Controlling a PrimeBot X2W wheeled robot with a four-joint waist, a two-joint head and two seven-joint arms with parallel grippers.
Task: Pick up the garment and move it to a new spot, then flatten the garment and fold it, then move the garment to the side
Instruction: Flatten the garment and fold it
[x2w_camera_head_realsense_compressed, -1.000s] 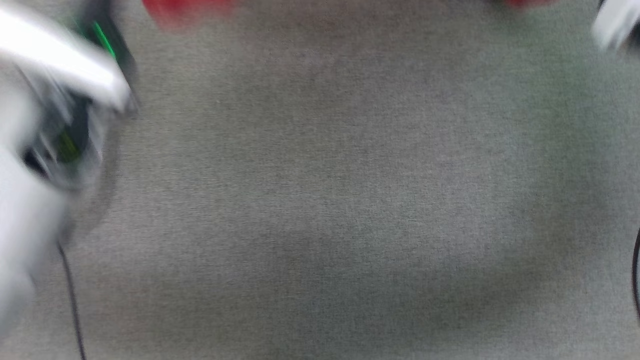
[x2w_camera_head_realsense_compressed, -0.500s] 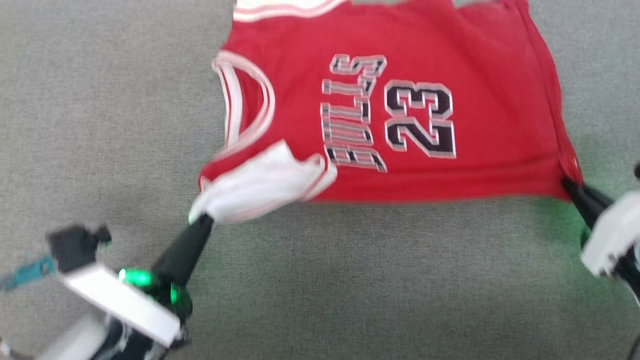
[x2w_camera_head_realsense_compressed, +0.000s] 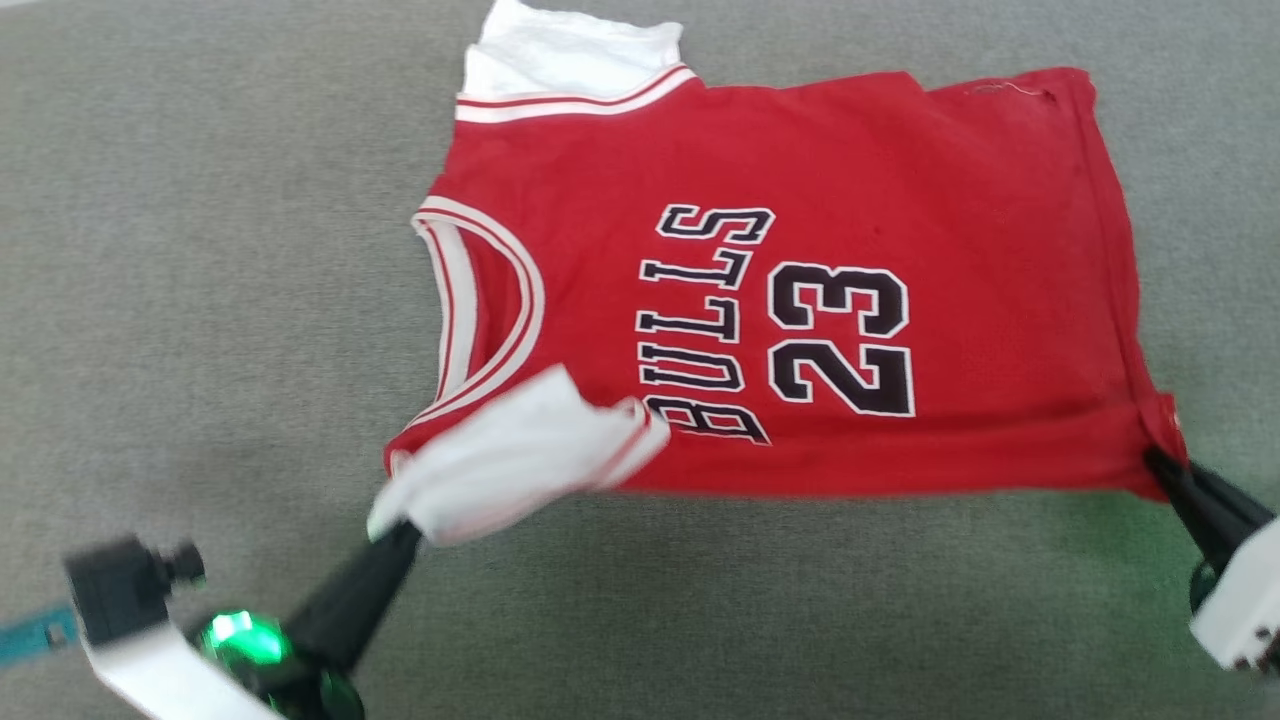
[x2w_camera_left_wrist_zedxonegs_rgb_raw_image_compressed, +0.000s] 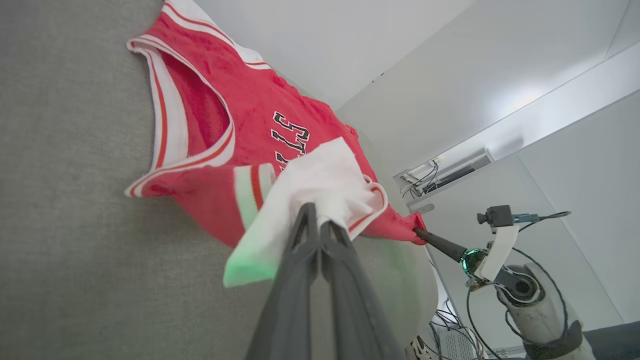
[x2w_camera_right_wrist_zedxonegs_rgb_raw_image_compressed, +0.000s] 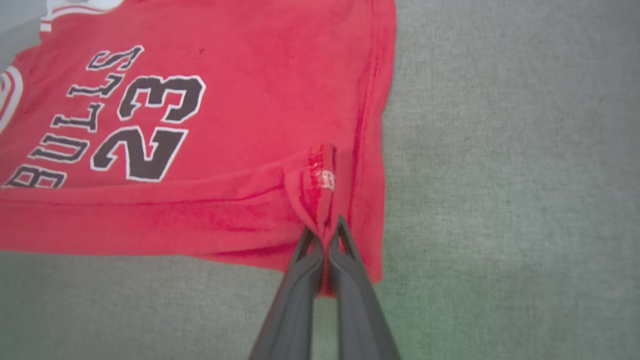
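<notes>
While the shirt (x2w_camera_head_realsense_compressed: 850, 170) is lying print side up on the grey cloth surface (x2w_camera_head_realsense_compressed: 200, 250), spreading in the head view from the centre out toward 12 and 3 o'clock, both claws are gripping its near edge. The left claw (x2w_camera_head_realsense_compressed: 405, 528), coming in from 7 o'clock, is pressing its two dark fingers (x2w_camera_left_wrist_zedxonegs_rgb_raw_image_compressed: 295, 280) together on a white sleeve (x2w_camera_head_realsense_compressed: 510, 455). That sleeve is folding over onto the red front, just beside the letter B of the black print (x2w_camera_head_realsense_compressed: 780, 330). In the left wrist view the sleeve cloth is bunching around the closed tips.

The right claw (x2w_camera_head_realsense_compressed: 1155, 460), reaching in from 4 o'clock, is pinching the hem corner of the shirt. In the right wrist view a small ridge of red cloth is rising from between its closed tips.

The neck opening (x2w_camera_head_realsense_compressed: 480, 300) is facing 9 o'clock and the hem (x2w_camera_head_realsense_compressed: 1110, 250) is facing 3 o'clock, so the print is running sideways. The other white sleeve (x2w_camera_head_realsense_compressed: 570, 50) is pointing toward 12 o'clock. The near edge is stretching fairly straight between the two claws.
</notes>
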